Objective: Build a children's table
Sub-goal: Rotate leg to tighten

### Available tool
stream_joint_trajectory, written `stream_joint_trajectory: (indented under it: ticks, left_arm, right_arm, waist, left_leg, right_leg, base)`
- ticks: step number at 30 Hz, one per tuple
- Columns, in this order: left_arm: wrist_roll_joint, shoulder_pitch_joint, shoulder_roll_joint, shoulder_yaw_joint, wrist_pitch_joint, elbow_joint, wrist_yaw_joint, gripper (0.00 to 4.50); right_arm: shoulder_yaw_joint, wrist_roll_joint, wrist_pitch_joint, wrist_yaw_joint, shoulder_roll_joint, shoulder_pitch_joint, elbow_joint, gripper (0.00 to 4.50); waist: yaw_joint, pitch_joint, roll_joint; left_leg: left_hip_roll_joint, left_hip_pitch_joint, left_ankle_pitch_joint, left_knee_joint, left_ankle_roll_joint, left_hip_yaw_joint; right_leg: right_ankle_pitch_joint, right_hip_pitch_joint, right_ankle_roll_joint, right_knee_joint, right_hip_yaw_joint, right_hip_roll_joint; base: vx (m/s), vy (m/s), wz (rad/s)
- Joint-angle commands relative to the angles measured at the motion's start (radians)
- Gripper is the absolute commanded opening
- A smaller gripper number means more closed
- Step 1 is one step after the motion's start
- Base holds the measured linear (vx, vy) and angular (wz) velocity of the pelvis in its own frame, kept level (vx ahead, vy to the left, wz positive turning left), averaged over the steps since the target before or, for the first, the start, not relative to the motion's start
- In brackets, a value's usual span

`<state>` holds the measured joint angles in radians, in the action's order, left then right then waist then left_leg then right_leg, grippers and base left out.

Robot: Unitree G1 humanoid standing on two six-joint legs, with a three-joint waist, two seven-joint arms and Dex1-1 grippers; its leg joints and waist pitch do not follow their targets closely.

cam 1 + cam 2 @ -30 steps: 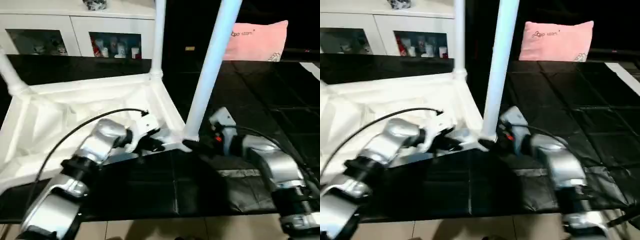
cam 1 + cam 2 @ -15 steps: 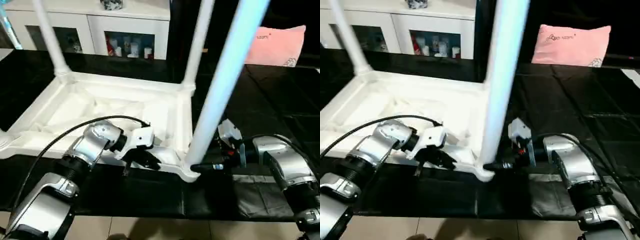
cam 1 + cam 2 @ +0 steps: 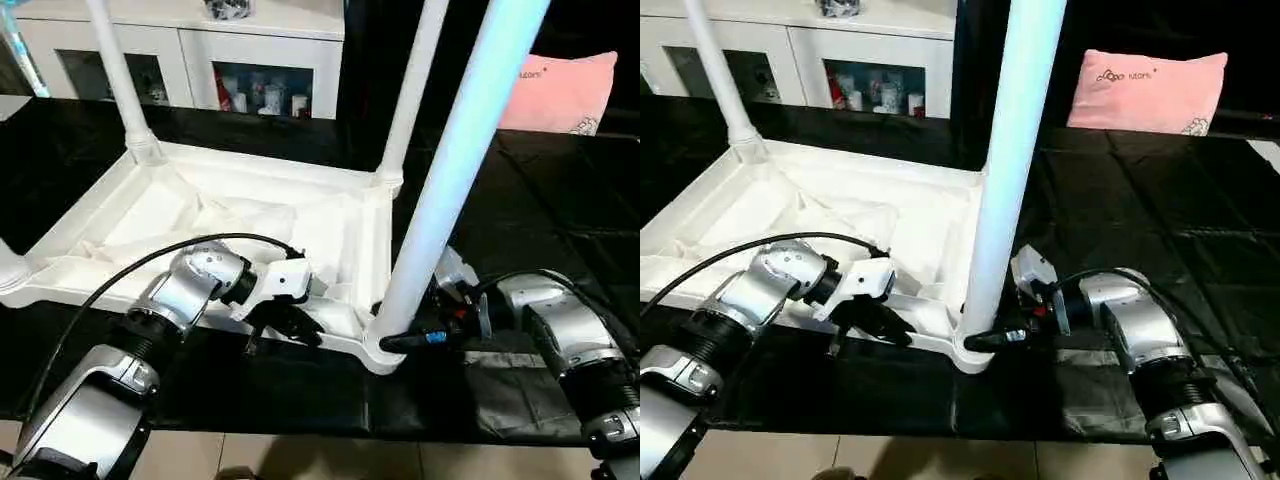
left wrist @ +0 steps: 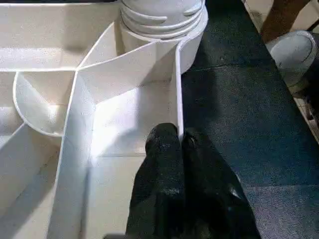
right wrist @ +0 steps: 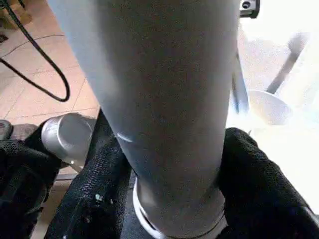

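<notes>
Tabletop [image 3: 250,215] lies upside down on the black-covered work table [image 3: 300,390], ribbed underside up, filling the centre-left of the head views. Three legs visible standing in corner sockets: far-left leg [image 3: 118,80], far-right leg [image 3: 410,100], and the near-right leg [image 3: 450,190], which dominates the centre of frame.

Left gripper [image 3: 290,325], lower centre-left: fingers [image 4: 172,169] pressed together, pinching the tabletop's thin outer wall near the near-right socket. Reads as a steadying hold.

Right gripper [image 3: 415,335], lower right of centre: fingers [image 5: 254,174] straddle the base of the near-right leg, one each side, just above the socket collar [image 3: 380,350]. They look wrapped round the tube; can't tell for certain whether they're clamped tight.

Step in hand, my read: seating or tightening the near-right leg in its socket while the left braces the top.

Next move needs: firm clamp on the leg, then push or twist along the socket axis, with the left holding the rim so the top doesn't slide or tip. Near-left corner sits at the frame edge; unclear whether its leg is in.
</notes>
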<state>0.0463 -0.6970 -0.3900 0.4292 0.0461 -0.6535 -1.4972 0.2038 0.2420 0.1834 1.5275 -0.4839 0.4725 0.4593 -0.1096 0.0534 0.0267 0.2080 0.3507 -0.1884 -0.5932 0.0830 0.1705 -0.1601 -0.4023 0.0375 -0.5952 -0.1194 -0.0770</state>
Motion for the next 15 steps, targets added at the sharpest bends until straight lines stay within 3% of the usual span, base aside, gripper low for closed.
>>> stream_joint_trajectory:
  ticks: [1,5,10,12,14,15]
  left_arm:
    - [-0.003,-0.018,0.014,0.018,0.020,0.009,-0.038,0.00]
    - [-0.005,-0.019,0.015,0.013,0.001,0.003,-0.028,0.00]
    - [0.004,-0.034,0.039,-0.030,-0.130,-0.026,0.096,0.00]
    - [0.000,-0.040,0.058,-0.062,-0.178,-0.026,0.176,0.00]
    - [-0.001,-0.046,0.075,-0.085,-0.225,-0.023,0.244,0.00]
    - [-0.001,-0.051,0.089,-0.101,-0.258,-0.020,0.294,0.00]
  right_arm:
    - [0.003,0.015,0.002,0.016,-0.004,0.011,-0.001,2.28]
    - [-0.001,0.025,0.021,0.011,0.001,0.006,-0.009,2.13]
    - [-0.051,0.046,0.127,-0.141,0.051,-0.017,-0.042,2.09]
    - [-0.068,0.033,0.157,-0.248,0.085,-0.033,-0.067,2.09]
    - [-0.076,0.011,0.182,-0.340,0.115,-0.041,-0.080,2.09]
    - [-0.082,-0.005,0.214,-0.408,0.140,-0.042,-0.082,2.09]
  waist:
    - [0.006,-0.071,0.001]
    - [0.006,-0.070,0.002]
    - [0.008,-0.066,0.001]
    - [0.017,-0.064,0.005]
    - [0.023,-0.066,0.004]
    - [0.032,-0.065,0.004]
  left_leg:
    - [0.033,-0.004,-0.169,0.063,-0.065,0.000]
    - [0.031,-0.004,-0.176,0.064,-0.061,0.000]
    - [0.029,-0.005,-0.186,0.065,-0.054,0.001]
    - [0.024,-0.007,-0.207,0.065,-0.032,-0.002]
    - [0.022,-0.006,-0.196,0.065,-0.030,-0.005]
    - [0.024,0.003,-0.183,0.068,-0.025,-0.007]
  right_leg:
    - [-0.310,0.059,0.161,0.075,0.060,-0.074]
    - [-0.326,0.059,0.155,0.076,0.059,-0.073]
    - [-0.358,0.058,0.145,0.081,0.058,-0.071]
    - [-0.450,0.057,0.110,0.092,0.053,-0.074]
    - [-0.465,0.057,0.094,0.096,0.053,-0.076]
    - [-0.443,0.061,0.095,0.090,0.053,-0.072]
  base:
    - [0.000,0.000,0.00]
    - [0.000,0.000,0.00]
    - [0.000,0.000,0.00]
    - [0.000,0.000,0.00]
    - [0.000,0.000,0.00]
    - [0.000,0.000,0.00]
